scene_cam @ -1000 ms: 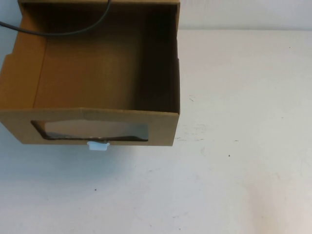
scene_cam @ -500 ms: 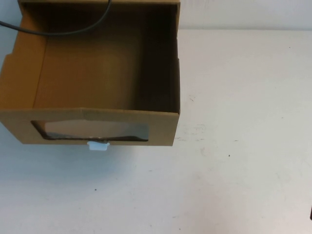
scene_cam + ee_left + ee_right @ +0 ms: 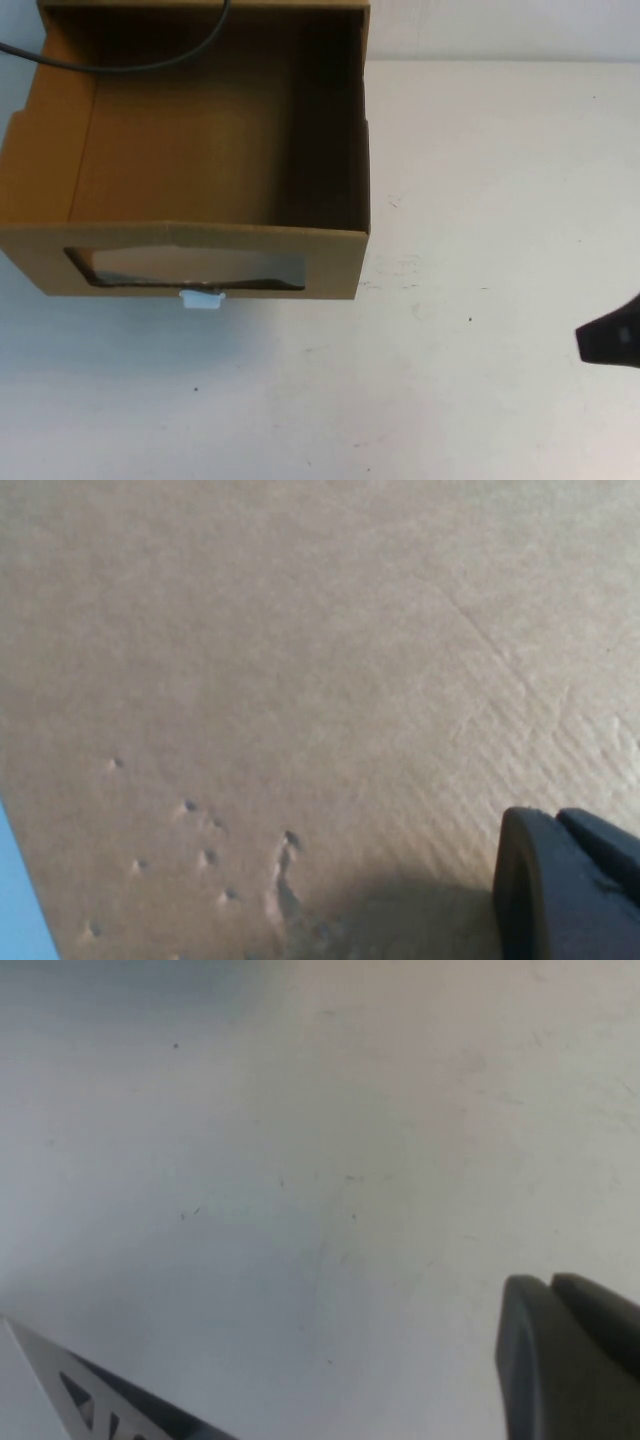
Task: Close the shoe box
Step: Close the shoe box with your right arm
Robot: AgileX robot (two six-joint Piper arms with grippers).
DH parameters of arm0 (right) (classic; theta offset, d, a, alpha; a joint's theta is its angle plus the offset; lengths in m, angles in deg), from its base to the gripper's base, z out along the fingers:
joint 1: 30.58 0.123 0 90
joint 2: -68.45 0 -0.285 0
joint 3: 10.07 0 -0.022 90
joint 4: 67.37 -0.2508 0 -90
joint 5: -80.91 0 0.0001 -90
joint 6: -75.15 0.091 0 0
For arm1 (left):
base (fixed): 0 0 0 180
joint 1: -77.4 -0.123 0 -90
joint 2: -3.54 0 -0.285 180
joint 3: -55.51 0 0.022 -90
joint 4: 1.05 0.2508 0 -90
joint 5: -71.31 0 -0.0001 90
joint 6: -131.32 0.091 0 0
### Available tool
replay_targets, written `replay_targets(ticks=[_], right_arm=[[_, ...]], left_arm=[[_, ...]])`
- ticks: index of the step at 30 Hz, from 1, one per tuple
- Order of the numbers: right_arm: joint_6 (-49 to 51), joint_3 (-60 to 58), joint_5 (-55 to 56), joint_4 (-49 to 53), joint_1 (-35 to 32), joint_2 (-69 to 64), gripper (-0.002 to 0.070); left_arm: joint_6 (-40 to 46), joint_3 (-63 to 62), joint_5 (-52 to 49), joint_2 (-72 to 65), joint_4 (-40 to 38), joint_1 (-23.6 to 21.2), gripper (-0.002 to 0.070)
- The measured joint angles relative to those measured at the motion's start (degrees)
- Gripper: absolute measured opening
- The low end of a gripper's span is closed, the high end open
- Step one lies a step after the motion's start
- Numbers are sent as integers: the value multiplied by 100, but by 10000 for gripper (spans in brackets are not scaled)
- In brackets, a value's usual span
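Our right gripper (image 3: 612, 338) has just come into the high view at the right edge of the white table (image 3: 480, 200), where a second ago there was only bare surface; we cannot tell whether its fingers are spread or together. Our left gripper (image 3: 570, 890) shows only in its own wrist view, close against plain brown cardboard, and there too we cannot tell the finger state. The brown cardboard drawer-style shoe box (image 3: 200, 160) sits at the table's far left corner, unmoved, its drawer open, clear window (image 3: 185, 268) and small white pull tab (image 3: 202, 298) facing us. We judge the right arm is beginning its approach to push the drawer shut.
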Motion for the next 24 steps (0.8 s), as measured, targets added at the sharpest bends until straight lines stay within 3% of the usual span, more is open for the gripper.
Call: replay_targets(ticks=[8,14,19,24], right_arm=[[1664,814,655,1650,2811,-1105,-11],[2925,1049,1773,3196,4595,-1911,-11],[4246,1052,3365,4832,5272,-2301,-11],[6168,1062,4391,6880,5358,-2565,-11]], left_arm=[[-24,0,0,0,0,0,-5],[-24,0,0,0,0,0,-5],[-24,0,0,0,0,0,-5],[-24,0,-9,0,0,0,-5]])
